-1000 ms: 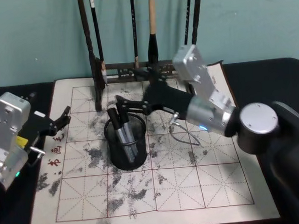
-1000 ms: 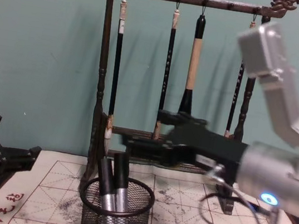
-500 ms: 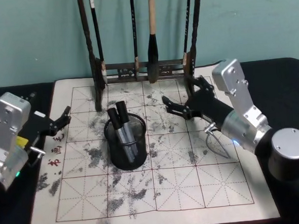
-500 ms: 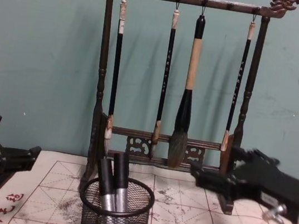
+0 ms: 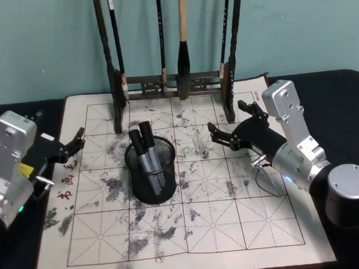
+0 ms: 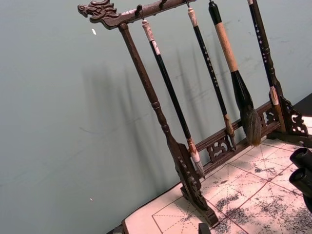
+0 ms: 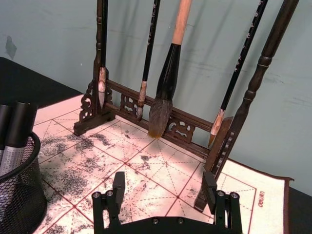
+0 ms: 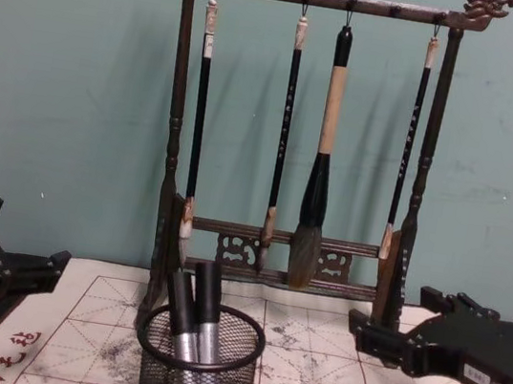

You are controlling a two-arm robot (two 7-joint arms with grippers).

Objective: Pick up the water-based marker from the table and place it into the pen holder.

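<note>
Two black-capped silver markers (image 5: 148, 153) stand in the round black wire-mesh pen holder (image 5: 152, 184). My right gripper (image 5: 227, 136) hangs wide and empty beside it; I'd pull clear of the tall dark wooden brush rack (image 5: 227, 76). Left gripper (image 5: 74, 143) parked, fingers spread.

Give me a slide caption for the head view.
Two markers stand in the pen holder; right gripper empty beside it.

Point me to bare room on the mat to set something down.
Free: the front rows of the mat, nearer the robot than the pen holder, and the strip between holder and left gripper. Crowded: the back edge under the brush rack, and between holder and open right gripper.
</note>
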